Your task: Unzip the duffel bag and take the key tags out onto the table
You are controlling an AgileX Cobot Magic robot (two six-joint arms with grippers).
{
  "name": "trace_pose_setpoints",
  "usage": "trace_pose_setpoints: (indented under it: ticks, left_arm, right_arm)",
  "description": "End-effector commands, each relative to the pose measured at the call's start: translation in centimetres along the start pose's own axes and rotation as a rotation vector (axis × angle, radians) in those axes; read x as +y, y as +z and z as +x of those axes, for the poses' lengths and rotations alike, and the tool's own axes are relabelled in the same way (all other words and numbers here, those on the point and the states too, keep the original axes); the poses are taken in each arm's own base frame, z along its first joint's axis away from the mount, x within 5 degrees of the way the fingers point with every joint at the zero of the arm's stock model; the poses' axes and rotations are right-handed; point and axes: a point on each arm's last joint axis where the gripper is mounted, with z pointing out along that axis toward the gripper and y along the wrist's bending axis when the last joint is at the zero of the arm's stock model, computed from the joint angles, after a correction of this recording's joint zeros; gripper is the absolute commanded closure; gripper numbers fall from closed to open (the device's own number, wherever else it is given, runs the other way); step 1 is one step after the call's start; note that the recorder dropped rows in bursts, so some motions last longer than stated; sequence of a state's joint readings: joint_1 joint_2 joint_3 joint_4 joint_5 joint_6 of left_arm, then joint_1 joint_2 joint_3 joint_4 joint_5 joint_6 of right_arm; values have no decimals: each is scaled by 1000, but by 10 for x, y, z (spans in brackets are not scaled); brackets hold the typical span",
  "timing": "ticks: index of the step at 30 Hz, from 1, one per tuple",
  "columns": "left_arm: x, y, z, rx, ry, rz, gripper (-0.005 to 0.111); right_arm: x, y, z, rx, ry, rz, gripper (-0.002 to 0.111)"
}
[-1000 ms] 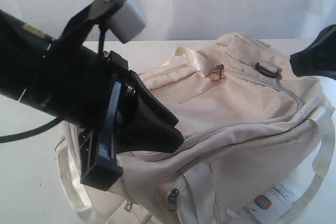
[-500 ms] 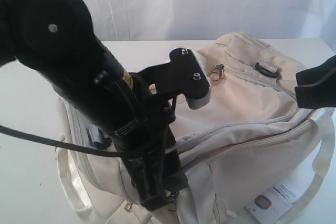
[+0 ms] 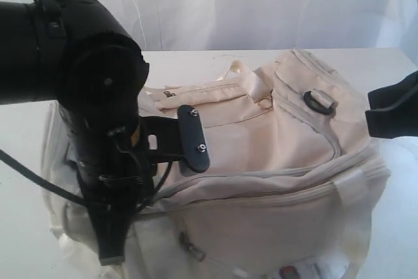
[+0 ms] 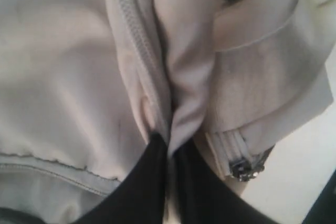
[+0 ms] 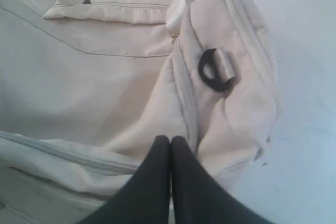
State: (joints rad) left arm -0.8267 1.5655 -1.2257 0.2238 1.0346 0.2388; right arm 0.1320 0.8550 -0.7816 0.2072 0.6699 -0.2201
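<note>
The cream-white duffel bag (image 3: pixel 281 161) lies zipped on the white table (image 3: pixel 196 60). My left arm reaches down over the bag's near left end, and the left gripper (image 4: pixel 169 142) is shut on a raised fold of the bag's fabric (image 4: pixel 186 77) beside a zipper track. A metal zipper pull (image 4: pixel 242 167) hangs close by. My right gripper (image 5: pixel 170 140) is shut with nothing in it and hovers just over the bag's right end, near a black strap ring (image 5: pixel 212 70). In the exterior view the right gripper (image 3: pixel 369 115) shows at the right edge. The key tags are hidden.
A white paper label (image 3: pixel 307 269) pokes out under the bag's front edge. Bare table (image 5: pixel 304 103) lies to the right of the bag and behind it. A white curtain (image 3: pixel 261 4) closes off the back. The left arm (image 3: pixel 98 129) blocks the view of the bag's left side.
My left arm has swung down to the bag's near left end and its jaws have closed on a fold of fabric. The bag has shifted and bunched. The right gripper has barely moved.
</note>
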Motion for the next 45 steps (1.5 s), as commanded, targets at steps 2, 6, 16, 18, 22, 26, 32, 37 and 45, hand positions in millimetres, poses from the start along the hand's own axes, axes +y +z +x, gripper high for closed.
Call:
trace_pose_setpoints:
  ticks: [2, 6, 16, 18, 22, 26, 32, 37, 45]
  left_arm:
    - [2, -19, 30, 167, -9, -73, 107]
    - [1, -31, 37, 127, -18, -96, 107]
    - [7, -33, 41, 138, -73, -143, 84]
    - [13, -32, 45, 146, -96, -148, 73]
    - [30, -34, 58, 171, -167, -200, 52]
    - [33, -35, 63, 157, -220, -173, 42]
    - [32, -52, 67, 98, -258, -206, 42]
    - [33, -95, 78, -61, -380, -274, 42]
    - [34, -120, 42, -563, -669, -142, 42]
  right_arm:
    - [-1, -1, -1, -19, -10, 11, 108]
    - [-1, -1, -1, -23, -10, 12, 108]
    - [-2, -1, -2, -33, -24, 25, 108]
    - [-3, -1, -2, -35, -24, 26, 108]
    - [-3, -1, -2, -35, -24, 26, 108]
    - [-3, -1, -2, -35, -20, 26, 108]
    - [-3, -1, -3, -50, -17, 29, 108]
    - [-3, -1, -4, -58, -20, 31, 108]
    - [-3, -1, -5, -62, -16, 28, 108]
